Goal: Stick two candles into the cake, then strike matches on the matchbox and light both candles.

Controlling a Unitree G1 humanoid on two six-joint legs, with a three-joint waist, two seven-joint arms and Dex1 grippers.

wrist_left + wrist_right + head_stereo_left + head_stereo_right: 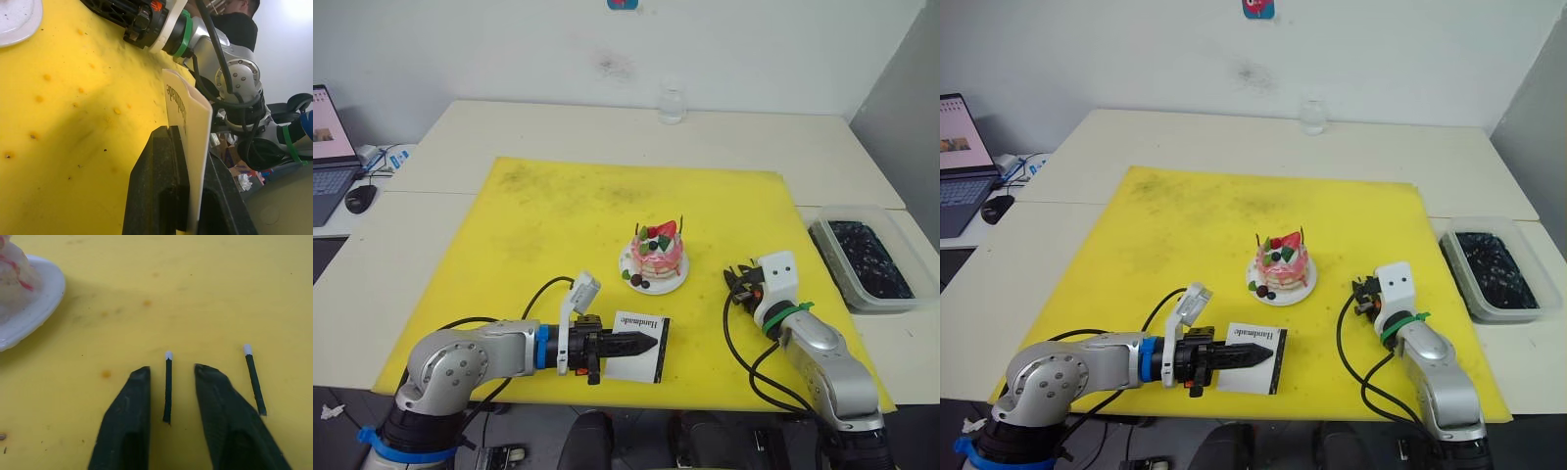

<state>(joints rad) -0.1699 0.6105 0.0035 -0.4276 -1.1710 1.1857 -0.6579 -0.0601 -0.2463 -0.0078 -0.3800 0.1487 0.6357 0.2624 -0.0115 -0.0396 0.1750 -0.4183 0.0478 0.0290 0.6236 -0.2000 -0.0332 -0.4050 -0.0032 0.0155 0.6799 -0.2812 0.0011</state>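
The pink cake (656, 255) sits on its white plate (636, 279) in the middle of the yellow mat (558, 215). Two thin candles (684, 223) (639, 231) stand upright in its top. My left gripper (646, 343) is shut on the white matchbox (641, 328), front-left of the cake; the "Handmade" print on the matchbox (188, 117) shows between the fingers. My right gripper (171, 369) is open, low over the mat right of the cake. One dark match (167, 391) lies between its fingers and a second match (255, 382) lies just outside them.
A clear tub of dark contents (867, 259) stands off the mat's right edge. A glass (672, 103) is at the table's back, and a laptop (328, 147) and mouse (359, 198) are far left. A person (239, 24) is beyond the right arm.
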